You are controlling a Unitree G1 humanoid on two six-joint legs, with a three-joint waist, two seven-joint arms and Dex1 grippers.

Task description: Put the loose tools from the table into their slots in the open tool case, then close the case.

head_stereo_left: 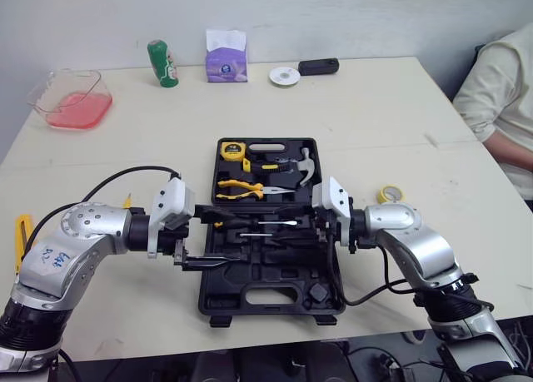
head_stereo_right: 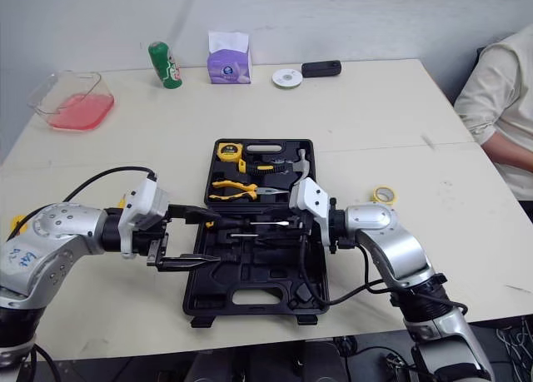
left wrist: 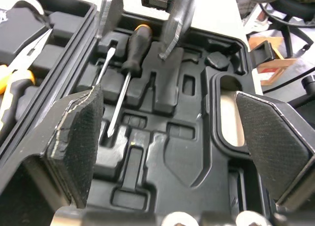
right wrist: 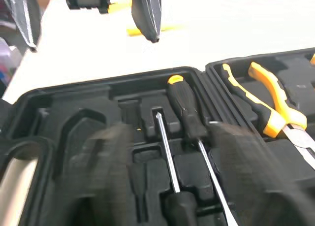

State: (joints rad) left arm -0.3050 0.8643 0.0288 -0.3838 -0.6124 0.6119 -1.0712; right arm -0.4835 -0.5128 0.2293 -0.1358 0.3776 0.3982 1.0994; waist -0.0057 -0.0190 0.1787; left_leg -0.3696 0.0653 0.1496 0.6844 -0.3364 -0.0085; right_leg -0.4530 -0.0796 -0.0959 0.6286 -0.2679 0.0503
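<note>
Left gripper point(head_stereo_left: 226, 240) hangs open and empty over the case's point(head_stereo_left: 250, 300) left edge. Outside its arm, a yellow tool point(head_stereo_left: 23, 236) lies loose at the table point(head_stereo_left: 375, 116) edge. It looks light and rigid, best pinched across the middle of its body. Two screwdrivers point(head_stereo_left: 266, 224) already sit in their slots in the case's near half. Right gripper point(left wrist: 132, 46) reaches in over the case's right edge, fingers apart, holding nothing. Just right of the case lies a yellow tape roll point(head_stereo_left: 387, 193), probably light and slightly yielding. One finger through its hole should hold better than a squeeze across the ring.
</note>
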